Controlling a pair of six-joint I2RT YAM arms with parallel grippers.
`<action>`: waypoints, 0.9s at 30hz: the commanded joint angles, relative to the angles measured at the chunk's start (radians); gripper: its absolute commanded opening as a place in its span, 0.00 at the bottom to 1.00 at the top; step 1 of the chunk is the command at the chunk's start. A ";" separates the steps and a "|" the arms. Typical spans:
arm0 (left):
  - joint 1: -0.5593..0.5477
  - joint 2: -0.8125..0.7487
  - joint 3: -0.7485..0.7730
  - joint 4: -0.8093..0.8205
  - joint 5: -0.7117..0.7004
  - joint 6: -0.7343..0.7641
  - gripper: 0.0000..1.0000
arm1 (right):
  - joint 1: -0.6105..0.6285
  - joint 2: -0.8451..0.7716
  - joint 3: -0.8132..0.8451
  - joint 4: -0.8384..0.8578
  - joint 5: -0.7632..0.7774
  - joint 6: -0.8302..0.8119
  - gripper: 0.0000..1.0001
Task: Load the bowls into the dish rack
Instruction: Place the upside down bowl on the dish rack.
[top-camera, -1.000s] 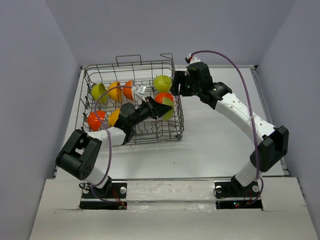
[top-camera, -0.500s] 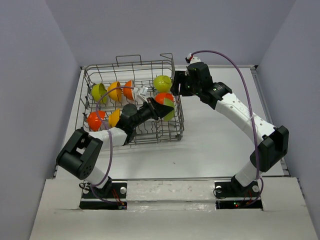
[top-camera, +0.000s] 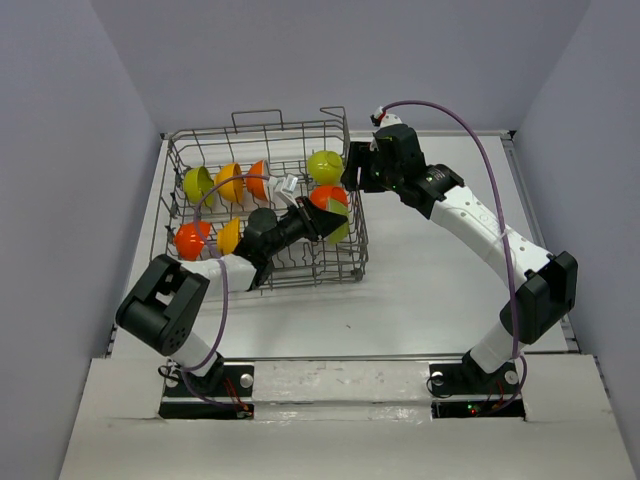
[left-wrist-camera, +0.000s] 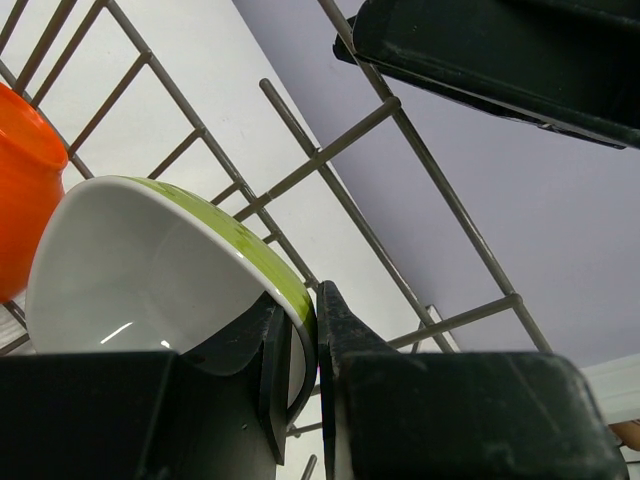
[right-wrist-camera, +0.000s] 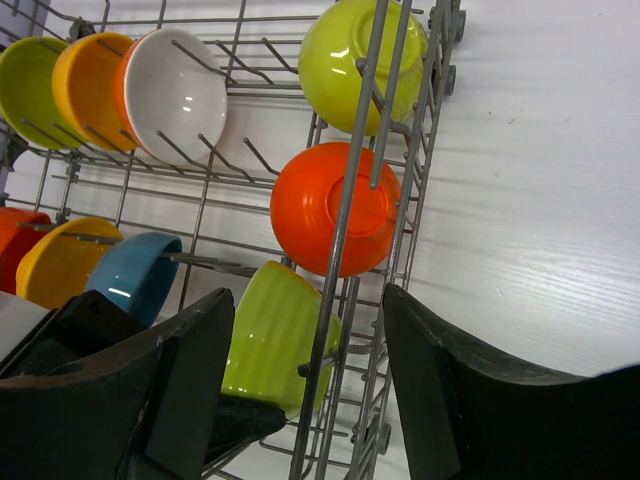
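The dish rack (top-camera: 300, 270) is set at the ten o'clock part of the white table (top-camera: 430, 270), and bowls (top-camera: 230, 183) are stood on edge among its tines. Inside its four o'clock corner, a lime green bowl (left-wrist-camera: 150, 270) is pinched at the rim by the left gripper (top-camera: 325, 220). A red-orange bowl (right-wrist-camera: 335, 210) is seen just beside it at twelve o'clock. The right gripper (top-camera: 352, 178) is spread wide over the rack's three o'clock wall, with nothing gripped.
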 joint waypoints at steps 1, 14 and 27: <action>-0.008 0.012 0.022 0.092 -0.007 0.023 0.00 | 0.011 -0.008 0.018 0.057 0.007 -0.006 0.67; -0.010 0.026 0.005 0.106 -0.013 0.022 0.00 | 0.011 0.012 0.015 0.059 0.005 -0.006 0.67; -0.010 0.046 -0.010 0.107 -0.021 0.022 0.00 | 0.011 0.024 0.009 0.063 -0.001 -0.008 0.66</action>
